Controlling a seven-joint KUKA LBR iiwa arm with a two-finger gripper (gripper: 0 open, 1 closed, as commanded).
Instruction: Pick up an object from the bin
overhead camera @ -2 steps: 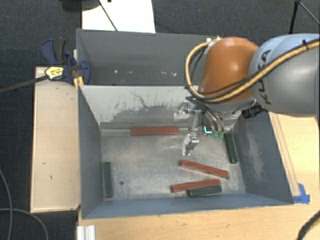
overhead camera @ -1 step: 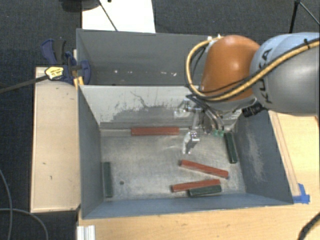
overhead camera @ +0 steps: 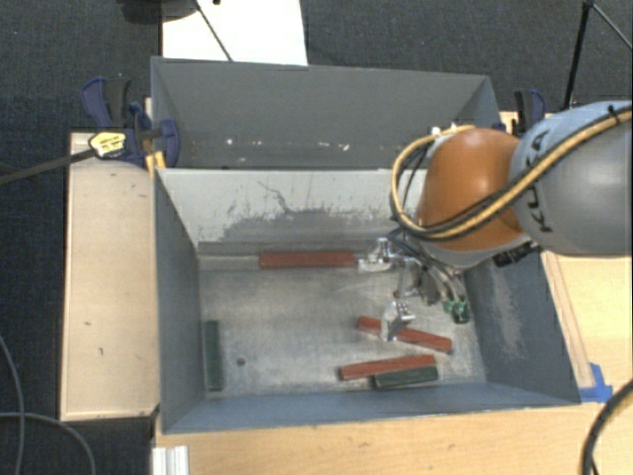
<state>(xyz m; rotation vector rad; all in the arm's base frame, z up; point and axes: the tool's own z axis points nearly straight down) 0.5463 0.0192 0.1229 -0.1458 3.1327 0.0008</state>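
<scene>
Gripper point(overhead camera: 397, 325) sits low in the right half of the bin point(overhead camera: 178, 295), directly over the left end of a tilted red bar point(overhead camera: 430, 340). Whether it touches that bar cannot be told, nor whether the claw is wide or narrow. Just in front lie a second red bar point(overhead camera: 371, 369) and a dark bar point(overhead camera: 406, 379), touching each other and close to the front wall. A long red bar point(overhead camera: 307, 259) lies along the foot of the back wall, its right end right at the gripper's back finger. A green bar point(overhead camera: 212, 354) lies beside the left wall. Floor centre and left-centre are open. Arm point(overhead camera: 475, 201) overhangs the right wall.
</scene>
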